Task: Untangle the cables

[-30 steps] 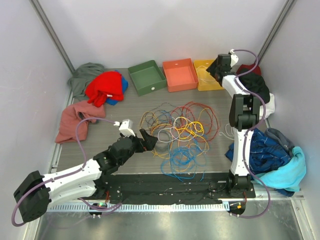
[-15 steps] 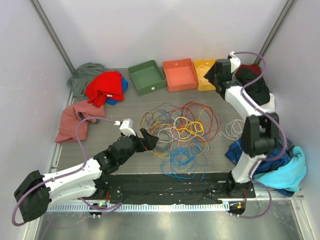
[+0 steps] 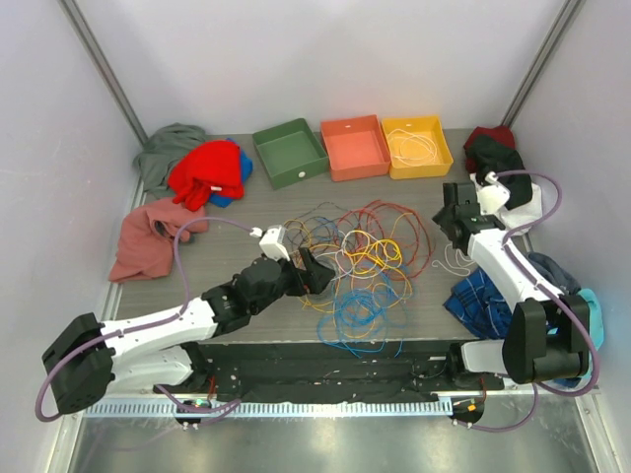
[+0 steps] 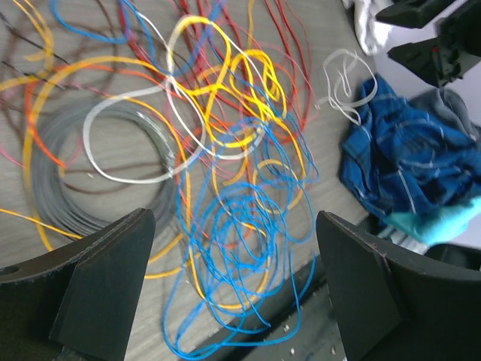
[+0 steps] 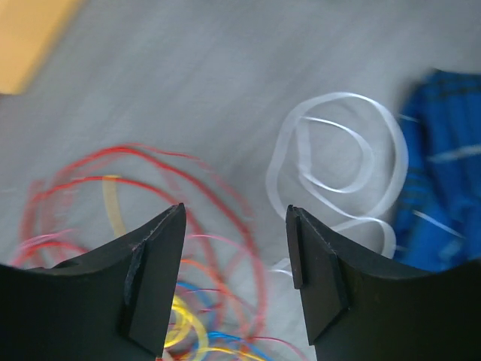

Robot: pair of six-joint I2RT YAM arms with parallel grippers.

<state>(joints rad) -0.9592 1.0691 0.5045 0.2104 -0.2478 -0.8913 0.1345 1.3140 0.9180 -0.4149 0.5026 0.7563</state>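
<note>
One white cable (image 3: 414,148) lies in the yellow bin (image 3: 419,173). The main tangle (image 3: 360,261) sits knotted on the desk (image 3: 246,212). Left claw (image 4: 234,222) and right claw (image 5: 234,213) gape, empty.

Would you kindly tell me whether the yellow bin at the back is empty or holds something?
Not empty. In the top view a loosely coiled white cable lies on the floor of the yellow bin, inside its walls.

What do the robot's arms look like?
Both arms, the left arm and the right arm, have white links and chunky black joints. A purple hose loops beside each. The left gripper and right gripper each have two wedge-shaped black fingers.
</note>
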